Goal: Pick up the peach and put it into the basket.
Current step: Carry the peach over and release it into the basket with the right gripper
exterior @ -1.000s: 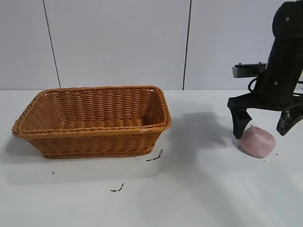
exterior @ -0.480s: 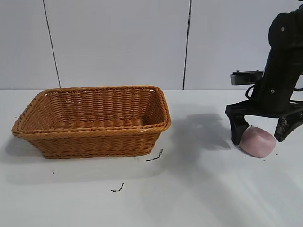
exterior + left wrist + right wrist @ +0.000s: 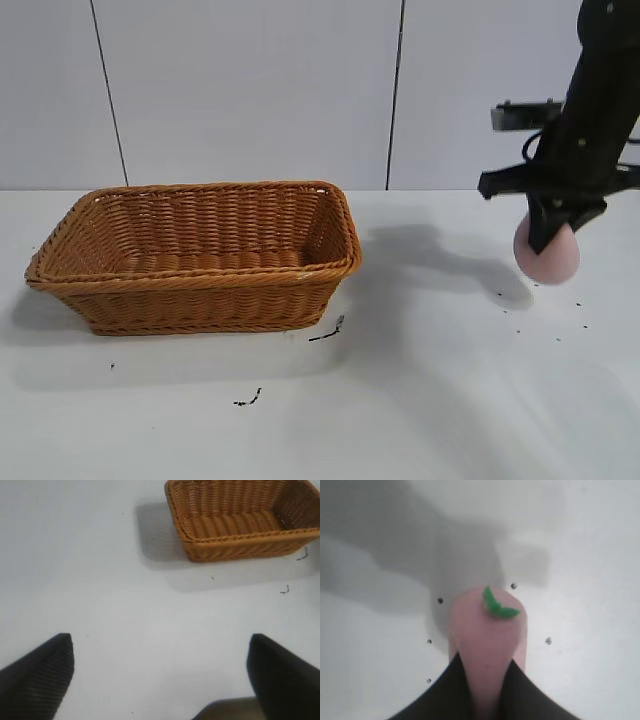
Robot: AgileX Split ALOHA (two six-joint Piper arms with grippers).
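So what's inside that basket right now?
Nothing visible: the basket shows only bare woven floor, though its near wall hides a strip. The peach hangs outside, clamped in the right claw.

A plain white desk (image 3: 430, 400) carries everything. The basket (image 3: 200, 255) sits directly on it toward the left side, casting a soft shadow onto the surface around its base. Near the basket's front right corner lies a small dark scrap (image 3: 328, 331), and another scrap (image 3: 249, 400) lies closer to the front edge. A few tiny dark specks (image 3: 503, 296), perhaps crumbs, dot the right side.
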